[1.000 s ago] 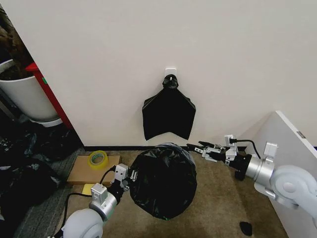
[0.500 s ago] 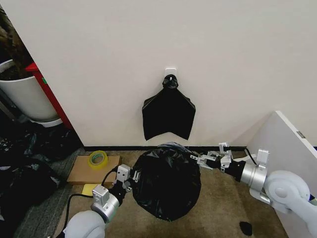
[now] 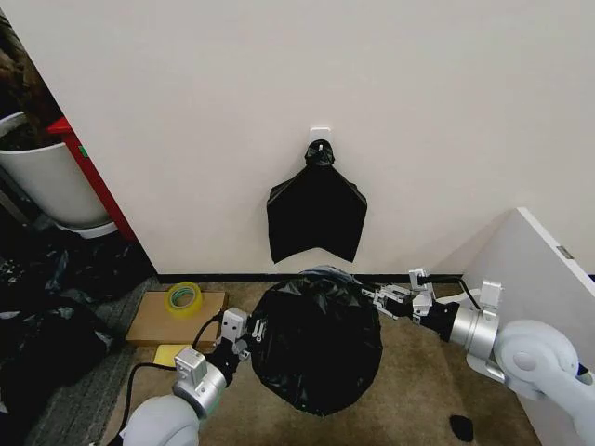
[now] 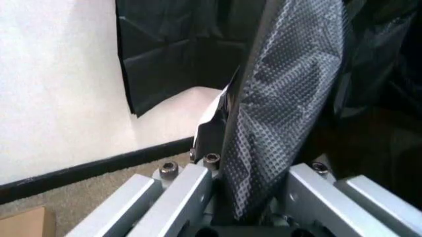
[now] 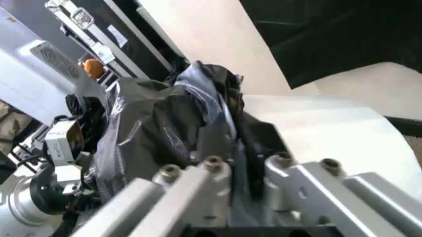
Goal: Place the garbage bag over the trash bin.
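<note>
Now glossy, crinkled garbage bag shrouds the trash bin.

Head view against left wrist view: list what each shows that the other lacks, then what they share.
Head view alone: the right hand clamped on the garbage bag at its right edge, the left hand at its left edge, a yellow tape roll on a cardboard piece, a white planter.

Left wrist view alone: a close look at bag film pinched between the left hand's fingers.

Both: the flat black bundle hanging on the wall, and the black baseboard.
</note>
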{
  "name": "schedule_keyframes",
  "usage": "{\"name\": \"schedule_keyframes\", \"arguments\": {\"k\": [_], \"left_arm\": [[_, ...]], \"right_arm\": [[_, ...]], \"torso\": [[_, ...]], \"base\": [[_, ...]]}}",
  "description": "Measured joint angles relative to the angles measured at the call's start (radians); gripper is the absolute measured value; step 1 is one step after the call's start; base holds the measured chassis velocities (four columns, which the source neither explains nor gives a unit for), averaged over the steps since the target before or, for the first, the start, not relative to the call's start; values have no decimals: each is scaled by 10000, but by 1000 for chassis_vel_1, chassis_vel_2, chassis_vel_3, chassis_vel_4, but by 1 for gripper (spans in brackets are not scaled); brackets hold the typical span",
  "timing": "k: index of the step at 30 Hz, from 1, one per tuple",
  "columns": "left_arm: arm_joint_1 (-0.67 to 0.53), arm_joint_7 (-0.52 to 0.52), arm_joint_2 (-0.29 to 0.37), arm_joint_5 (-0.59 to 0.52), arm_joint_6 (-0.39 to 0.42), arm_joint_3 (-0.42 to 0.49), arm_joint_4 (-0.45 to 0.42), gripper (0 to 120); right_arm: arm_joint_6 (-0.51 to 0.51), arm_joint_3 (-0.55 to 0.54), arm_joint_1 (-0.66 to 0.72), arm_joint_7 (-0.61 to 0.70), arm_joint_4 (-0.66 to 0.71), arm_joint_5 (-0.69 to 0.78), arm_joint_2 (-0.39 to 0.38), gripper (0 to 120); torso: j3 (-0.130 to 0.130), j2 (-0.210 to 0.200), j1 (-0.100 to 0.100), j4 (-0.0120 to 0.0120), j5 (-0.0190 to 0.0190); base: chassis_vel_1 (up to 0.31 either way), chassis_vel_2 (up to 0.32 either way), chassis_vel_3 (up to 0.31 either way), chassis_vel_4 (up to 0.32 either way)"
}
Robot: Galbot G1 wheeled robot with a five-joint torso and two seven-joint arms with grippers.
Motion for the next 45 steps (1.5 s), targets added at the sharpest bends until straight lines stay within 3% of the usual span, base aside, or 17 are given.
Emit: {"name": "schedule_keyframes", "arguments": {"k": [13, 19, 30, 37, 39, 45], "left_arm": [[199, 70, 91, 48, -41, 20, -204, 0], [188, 204, 164, 318, -15, 148, -552, 0], [208, 79, 109, 290, 66, 161, -577, 0], [168, -121, 8, -195, 278, 112, -553, 0], [150, -202, 0, -366, 368, 98, -490, 0], [-10, -639, -130, -798, 653, 153, -273, 0]], "right_arm": [[329, -500, 263, 407, -110, -409, 191, 0], [445, -1183, 1144, 553, -1066, -1050, 600, 0], [612, -1008, 790, 421, -1113, -1545, 558, 0], [865, -414, 261, 429, -1064, -1699, 588, 25], [848, 221, -101, 390, -1008, -1632, 605, 36], [865, 1293, -633, 703, -918, -1342, 735, 54]], "torso": [[0, 0, 0, 0, 0], [0, 0, 0, 0, 1], [0, 0, 0, 0, 0], [0, 0, 0, 1, 2], [0, 0, 0, -1, 0], [0, 0, 0, 1, 0]], "base": [[0, 0, 0, 0], [0, 0, 0, 0], [0, 0, 0, 0], [0, 0, 0, 0], [0, 0, 0, 0], [0, 0, 0, 0]]}}
